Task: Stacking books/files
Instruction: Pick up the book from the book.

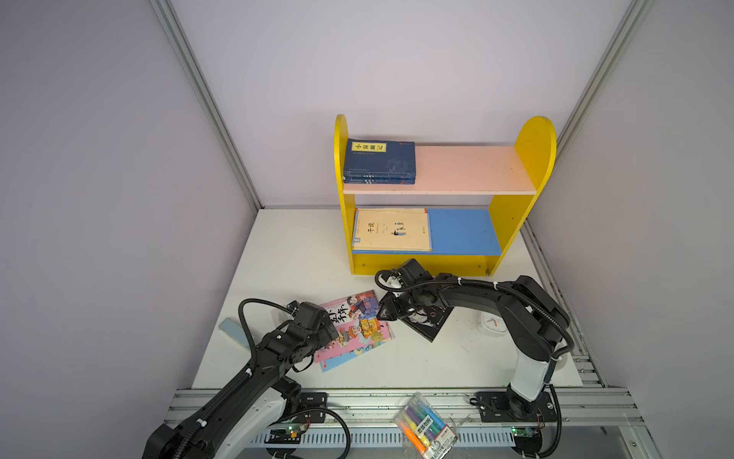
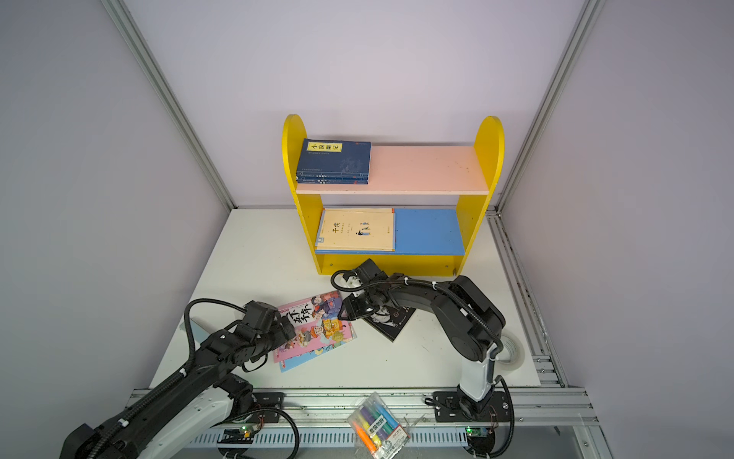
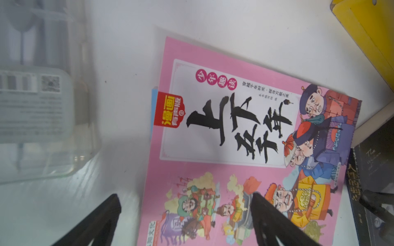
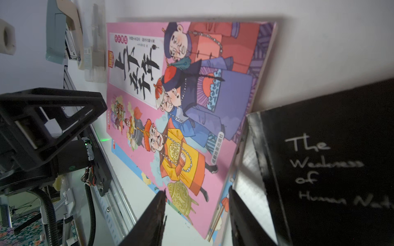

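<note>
A pink cartoon book (image 1: 359,324) lies on the table on top of a blue one (image 1: 337,363). A black book (image 1: 427,324) lies just right of them. My left gripper (image 3: 185,196) is open low over the pink book's (image 3: 213,149) left edge, one finger over bare table, the other over the cover. My right gripper (image 4: 197,190) is open and straddles the pink book's (image 4: 191,106) near corner, one finger beside the black book (image 4: 330,170). Navy books (image 1: 379,161) are stacked on the upper shelf, cream books (image 1: 391,230) on the lower one.
The yellow shelf unit (image 1: 532,159) stands at the back, the right halves of both boards bare. A white clock (image 1: 492,324) sits behind my right arm and a tape roll (image 2: 512,351) beside it. A marker pack (image 1: 427,427) lies on the front rail, a pale blue item (image 1: 234,332) at the left.
</note>
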Controlling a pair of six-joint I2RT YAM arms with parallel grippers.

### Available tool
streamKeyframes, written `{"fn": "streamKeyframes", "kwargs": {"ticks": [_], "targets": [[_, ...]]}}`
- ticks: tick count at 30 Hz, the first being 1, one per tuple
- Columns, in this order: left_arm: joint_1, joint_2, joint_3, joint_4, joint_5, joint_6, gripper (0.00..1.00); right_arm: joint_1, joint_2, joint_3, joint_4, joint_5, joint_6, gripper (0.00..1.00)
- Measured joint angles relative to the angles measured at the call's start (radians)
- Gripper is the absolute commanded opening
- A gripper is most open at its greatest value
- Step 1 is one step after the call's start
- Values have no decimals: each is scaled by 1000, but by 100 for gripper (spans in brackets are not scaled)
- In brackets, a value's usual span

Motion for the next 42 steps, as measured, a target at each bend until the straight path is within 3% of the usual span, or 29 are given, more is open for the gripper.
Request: {"fn": "streamKeyframes", "kwargs": {"ticks": [30,42], "targets": [[23,-80,-104,153,13,-2,98,6,118,96,-54,-87,26,44],[29,-238,-98,60,25,16,95,5,142,118,-55,-105,34,44]]}}
